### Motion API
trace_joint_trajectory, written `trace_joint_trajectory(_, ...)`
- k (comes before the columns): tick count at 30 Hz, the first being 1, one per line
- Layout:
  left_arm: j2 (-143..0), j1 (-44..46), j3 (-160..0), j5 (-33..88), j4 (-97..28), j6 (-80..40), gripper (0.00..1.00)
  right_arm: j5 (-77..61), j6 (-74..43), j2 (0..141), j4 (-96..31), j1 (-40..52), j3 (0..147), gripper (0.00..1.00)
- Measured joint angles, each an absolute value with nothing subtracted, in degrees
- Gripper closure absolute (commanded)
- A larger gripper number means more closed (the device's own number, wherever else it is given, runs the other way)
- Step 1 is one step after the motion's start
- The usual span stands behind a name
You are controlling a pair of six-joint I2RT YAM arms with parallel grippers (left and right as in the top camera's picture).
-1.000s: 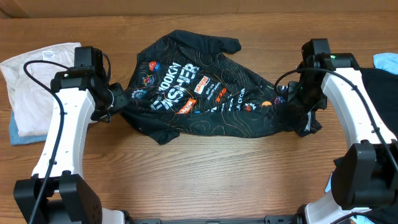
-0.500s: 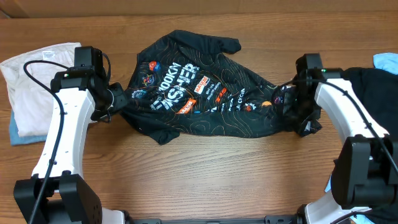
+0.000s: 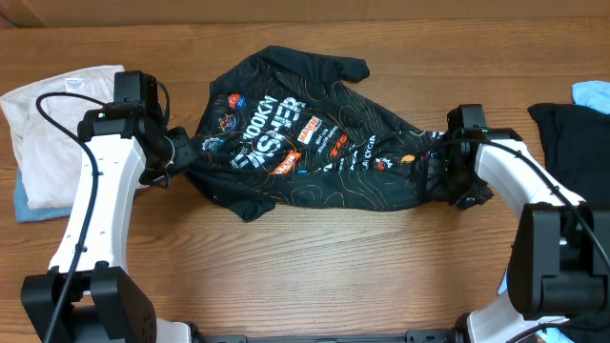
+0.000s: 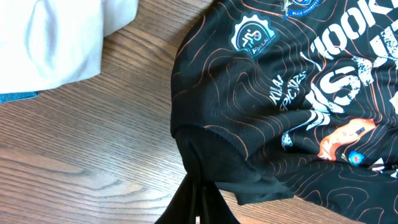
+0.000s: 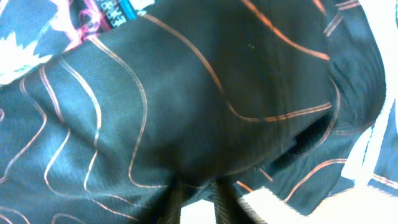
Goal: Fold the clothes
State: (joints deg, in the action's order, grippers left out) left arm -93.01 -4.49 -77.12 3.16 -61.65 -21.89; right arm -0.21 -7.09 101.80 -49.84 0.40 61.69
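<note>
R wrist cam: sports top (image 5: pixel 186 93) blurred, R fingers (image 4: pixel 180 208) cropped btm, black garment (image 3: pixel 577 133) cropped R edge

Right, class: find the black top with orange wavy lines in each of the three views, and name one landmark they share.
Overhead: the sports top lies stretched across the middle of the picture.
Left wrist: it fills the right and lower frame.
Right wrist: it fills nearly the whole frame, close up.
Shared landmark: its orange contour lines.
</note>
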Motion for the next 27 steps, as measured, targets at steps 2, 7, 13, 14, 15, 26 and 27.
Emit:
trace_joint_trajectory(2, -93.0, -4.5, -77.1, 3.2, -61.7, -21.9, 0.96, -0.2, -7.5, 101.8, -49.4, 0.4, 61.7, 0.96)
trace_joint_trajectory(7, -93.0, -4.5, -77.1, 3.2, -61.7, -21.9, 0.96, -0.2, -7.5, 101.8, -52.8, 0.4, 62.0, 0.96)
trace_joint_trajectory(13, -93.0, -4.5, -77.1, 3.2, -61.5, -21.9, 0.96, -0.2, -7.5, 100.7, -59.7, 0.4, 69.0, 0.96)
trace_joint_trajectory(14, -93.0, -4.5, -77.1, 3.2, -61.5, -21.9, 0.96, -0.3, -7.5, 100.1, -59.1, 0.4, 71.1, 0.96)
trace_joint_trajectory(15, -93.0, -4.5, -77.1, 3.2, -61.5, -21.9, 0.96, -0.3, -7.5, 99.5, -57.9, 0.4, 73.2, 0.96)
trace_joint_trajectory(26, -93.0, -4.5, -77.1, 3.2, -61.6, -21.9, 0.96, -3.0, -7.7, 99.2, -50.1, 0.4, 78.9, 0.47)
trace_joint_trajectory(27, -93.0, -4.5, -77.1, 3.2, -61.6, -21.9, 0.96, -3.2, -7.7, 99.9, -50.7, 0.4, 78.9, 0.47)
